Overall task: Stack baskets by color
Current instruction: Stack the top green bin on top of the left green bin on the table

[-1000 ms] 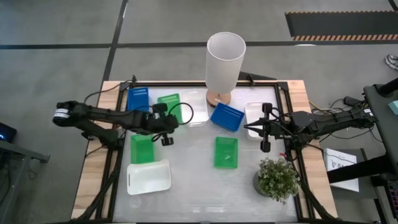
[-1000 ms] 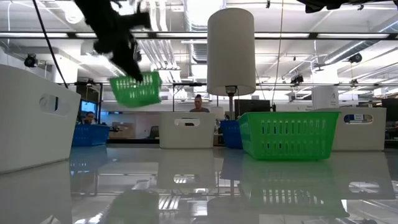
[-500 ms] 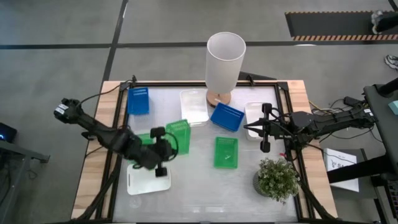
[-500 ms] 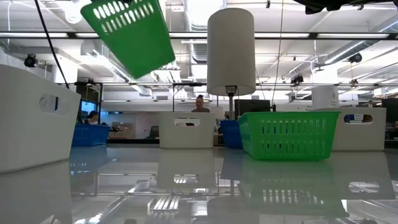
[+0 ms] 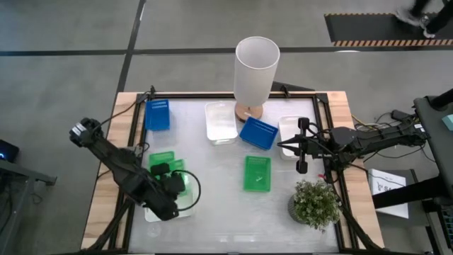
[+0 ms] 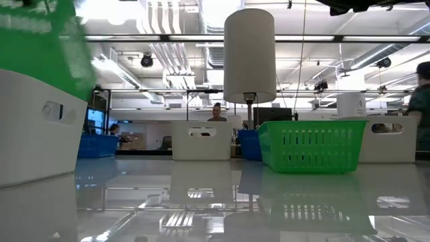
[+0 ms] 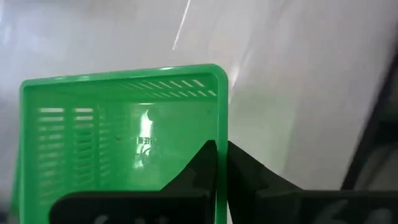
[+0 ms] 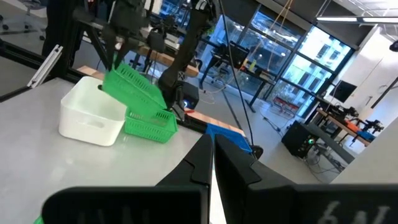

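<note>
**Left hand carried a green basket by its rim**

The left hand [image 5: 172,185] hung at about 8 o'clock on the table [image 5: 219,219], its fingers pinched tight on one long rim wall of a green basket [image 7: 124,130]. That basket was held tilted in the air, just above a second green basket [image 5: 162,160] lying flat and right beside a white basket [image 8: 90,118] at the table's 7 o'clock edge. A third green basket [image 5: 257,173] sat near the centre, toward 5 o'clock. Two blue baskets were well apart: one [image 5: 157,114] at 10 o'clock, the other [image 5: 257,132] just right of centre beside the tall white cylinder [image 5: 255,69]. Another white basket [image 5: 220,122] lay at 12 o'clock, and one more [image 5: 289,127] at 3 o'clock, close to the right hand [image 5: 300,146]. That hand waited at 3 o'clock, closed on nothing.

The baskets looked like thin slotted plastic: light, fairly stiff, slick, and likely to flex a little at the walls. A pinch over the rim at the middle of a long side seemed the sound hold; taken near a corner, the basket would probably swing and tilt. Nesting one into another likely needs the walls squared up first, or it may ride up on an edge.
</note>
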`<state>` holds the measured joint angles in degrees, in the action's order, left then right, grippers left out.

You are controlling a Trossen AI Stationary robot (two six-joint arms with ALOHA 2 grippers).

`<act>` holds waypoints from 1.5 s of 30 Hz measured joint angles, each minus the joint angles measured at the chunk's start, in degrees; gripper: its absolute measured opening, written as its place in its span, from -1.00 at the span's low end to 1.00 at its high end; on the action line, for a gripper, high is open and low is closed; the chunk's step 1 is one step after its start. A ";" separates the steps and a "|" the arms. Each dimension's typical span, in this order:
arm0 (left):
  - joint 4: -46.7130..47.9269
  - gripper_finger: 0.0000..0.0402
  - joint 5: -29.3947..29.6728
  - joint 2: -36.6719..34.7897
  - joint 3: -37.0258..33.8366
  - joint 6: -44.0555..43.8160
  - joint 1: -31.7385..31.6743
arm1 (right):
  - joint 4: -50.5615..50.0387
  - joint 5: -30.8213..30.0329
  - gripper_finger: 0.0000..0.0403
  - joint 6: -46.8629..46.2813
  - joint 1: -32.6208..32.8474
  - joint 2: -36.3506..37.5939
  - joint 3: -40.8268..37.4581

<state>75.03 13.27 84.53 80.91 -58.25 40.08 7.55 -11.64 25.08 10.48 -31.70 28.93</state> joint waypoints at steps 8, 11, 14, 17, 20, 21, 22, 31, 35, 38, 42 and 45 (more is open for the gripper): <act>14.76 -1.00 -12.03 6.68 -0.25 -1.53 1.00 | 0.00 0.00 -0.96 0.00 -0.01 0.00 -0.06; 14.89 -1.00 -7.84 7.53 -0.98 0.95 1.02 | 0.00 0.00 -0.96 0.07 -0.02 0.00 -0.11; 14.90 -1.00 -4.05 7.87 -1.78 3.83 1.01 | 0.00 0.00 -0.96 0.24 0.00 0.00 -0.11; 14.94 -1.00 -0.57 7.23 -2.66 5.11 1.02 | 0.00 0.00 -0.96 0.50 0.00 0.00 -0.11; 14.60 -1.00 1.50 5.52 -4.48 5.02 1.00 | 0.00 -0.02 -0.96 1.10 -0.01 0.00 -0.11; 14.20 -1.00 2.31 5.03 -5.34 5.00 1.01 | 0.00 -0.02 -0.96 1.13 -0.02 0.00 -0.11; 13.67 -1.00 3.11 4.61 -6.37 4.91 1.07 | 0.01 -0.03 -0.96 1.17 0.00 0.00 -0.11; 9.60 -1.00 6.84 3.47 -15.09 4.67 1.26 | 0.02 -0.04 -0.96 1.07 -0.02 0.00 -0.11; 9.21 -1.00 6.81 3.45 -15.69 4.66 1.28 | 0.02 -0.04 -0.96 0.90 -0.02 0.00 -0.11; 8.90 -1.00 6.83 3.43 -15.67 4.65 1.27 | 0.04 -0.03 -0.96 0.92 0.00 0.00 -0.11; 8.89 -0.95 6.88 3.44 -15.70 4.65 1.28 | 0.37 -0.03 -0.96 0.92 -0.01 0.00 -0.11; 8.89 -0.86 7.12 3.43 -15.70 4.67 1.26 | 0.35 -0.02 -0.96 0.37 0.00 0.00 -0.11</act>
<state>83.92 20.38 87.96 65.21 -53.58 41.34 7.90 -11.66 25.45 10.48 -31.70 28.82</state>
